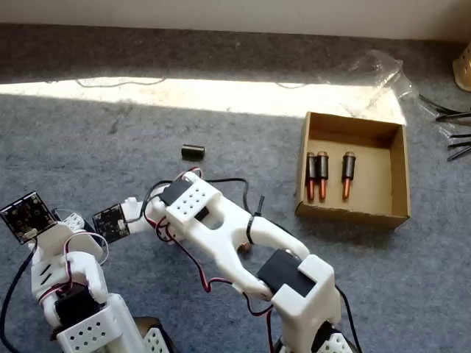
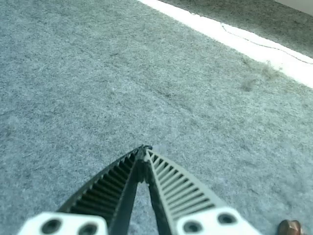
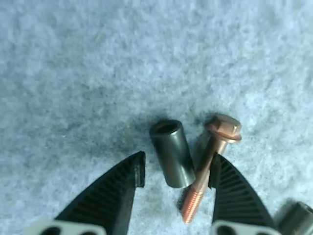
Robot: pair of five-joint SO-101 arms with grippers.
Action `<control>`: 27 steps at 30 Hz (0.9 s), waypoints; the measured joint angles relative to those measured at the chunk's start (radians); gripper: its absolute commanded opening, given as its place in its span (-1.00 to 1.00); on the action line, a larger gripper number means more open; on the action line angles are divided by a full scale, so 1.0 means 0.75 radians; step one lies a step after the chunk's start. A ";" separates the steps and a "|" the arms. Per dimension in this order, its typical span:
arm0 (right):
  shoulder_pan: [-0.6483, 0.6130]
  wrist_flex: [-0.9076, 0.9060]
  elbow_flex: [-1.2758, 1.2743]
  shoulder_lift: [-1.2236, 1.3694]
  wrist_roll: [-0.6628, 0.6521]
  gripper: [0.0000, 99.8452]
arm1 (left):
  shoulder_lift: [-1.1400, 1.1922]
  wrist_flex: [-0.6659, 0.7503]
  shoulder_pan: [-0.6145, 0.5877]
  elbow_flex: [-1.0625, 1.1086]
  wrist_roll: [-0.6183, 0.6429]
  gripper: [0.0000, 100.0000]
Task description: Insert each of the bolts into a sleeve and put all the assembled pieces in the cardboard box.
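In the right wrist view my right gripper is open just above the grey carpet. A black sleeve and a copper bolt lie side by side between its fingers, and the bolt rests against one fingertip. A second sleeve shows beside that finger. My left gripper is shut with nothing in it and points at bare carpet; a copper bolt head lies near it. The cardboard box at the right holds three assembled pieces. One loose sleeve lies on the carpet.
The right arm stretches from the front middle toward the left, close to the left arm. A copper piece peeks from under it. A clear plastic bag and black cable ties lie at the far right.
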State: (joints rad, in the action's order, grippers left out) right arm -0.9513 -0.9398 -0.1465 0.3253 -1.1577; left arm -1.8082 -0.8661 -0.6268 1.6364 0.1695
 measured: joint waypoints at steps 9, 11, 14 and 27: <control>-0.002 0.004 -0.035 -0.006 0.000 -0.63 | 0.000 0.000 -0.002 0.000 0.000 -0.97; -0.004 0.004 -0.049 -0.014 0.000 -0.68 | 0.000 0.000 -0.006 0.000 0.000 -0.97; -0.008 0.004 -0.059 -0.023 -0.002 -0.78 | 0.000 0.000 -0.008 0.000 0.000 -0.97; -0.014 0.004 -0.086 0.002 0.000 -0.80 | 0.000 0.000 -0.004 0.000 0.000 -0.97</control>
State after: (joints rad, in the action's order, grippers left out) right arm -0.9620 -0.9367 -0.2110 0.3268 -1.1577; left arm -1.8082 -0.8661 -0.6299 1.6364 0.1695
